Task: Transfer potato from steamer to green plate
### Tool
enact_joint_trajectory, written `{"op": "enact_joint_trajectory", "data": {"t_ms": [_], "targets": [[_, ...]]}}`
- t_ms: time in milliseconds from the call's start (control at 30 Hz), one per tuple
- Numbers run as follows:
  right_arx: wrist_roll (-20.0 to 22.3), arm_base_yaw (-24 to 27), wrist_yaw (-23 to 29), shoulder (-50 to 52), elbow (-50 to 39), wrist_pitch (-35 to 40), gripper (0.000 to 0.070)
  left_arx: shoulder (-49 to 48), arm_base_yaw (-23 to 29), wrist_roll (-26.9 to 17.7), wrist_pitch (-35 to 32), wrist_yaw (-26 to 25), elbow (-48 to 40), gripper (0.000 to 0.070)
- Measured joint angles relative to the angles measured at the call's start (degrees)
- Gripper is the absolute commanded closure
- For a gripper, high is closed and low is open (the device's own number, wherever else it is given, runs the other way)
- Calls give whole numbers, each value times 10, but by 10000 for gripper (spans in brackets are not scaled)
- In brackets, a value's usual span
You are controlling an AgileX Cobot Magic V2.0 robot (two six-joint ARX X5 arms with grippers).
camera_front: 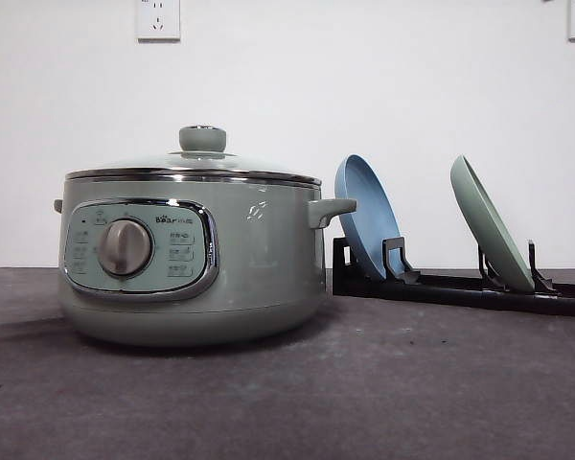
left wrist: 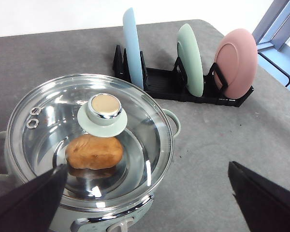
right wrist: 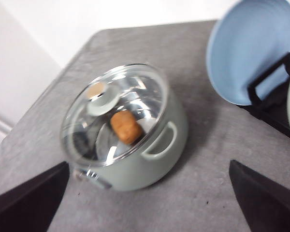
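Observation:
The pale green steamer (camera_front: pixel 192 259) stands on the grey table with its glass lid (left wrist: pixel 87 140) closed. Through the lid the orange-brown potato (left wrist: pixel 94 152) (right wrist: pixel 125 126) lies on the steamer's floor, under the green knob (left wrist: pixel 105 110). The green plate (camera_front: pixel 489 225) (left wrist: pixel 191 59) stands on edge in a black rack (camera_front: pixel 460 286), to the right of the steamer. My left gripper (left wrist: pixel 147 169) hangs open above the steamer's near side, with nothing between its fingers. My right gripper (right wrist: pixel 149 166) is open and empty too, high above the steamer (right wrist: pixel 135 135) and apart from it.
A blue plate (camera_front: pixel 367 216) stands in the rack slot nearest the steamer's handle (camera_front: pixel 328 209). A pink plate (left wrist: pixel 237 60) stands beyond the green one. Bare grey table (camera_front: pixel 412 383) lies in front of the rack. A white wall is behind.

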State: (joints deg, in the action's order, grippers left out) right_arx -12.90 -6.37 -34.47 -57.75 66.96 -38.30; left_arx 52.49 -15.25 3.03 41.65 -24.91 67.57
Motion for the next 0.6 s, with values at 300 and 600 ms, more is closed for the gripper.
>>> {"op": "enact_joint_trajectory", "data": {"t_ms": [300, 600], "targets": [[-11, 0, 89, -197, 143, -1, 7, 0, 0, -2, 1, 0, 0, 0], [-11, 0, 122, -352, 224, 21, 8, 0, 0, -8, 2, 0, 0, 0]]}}
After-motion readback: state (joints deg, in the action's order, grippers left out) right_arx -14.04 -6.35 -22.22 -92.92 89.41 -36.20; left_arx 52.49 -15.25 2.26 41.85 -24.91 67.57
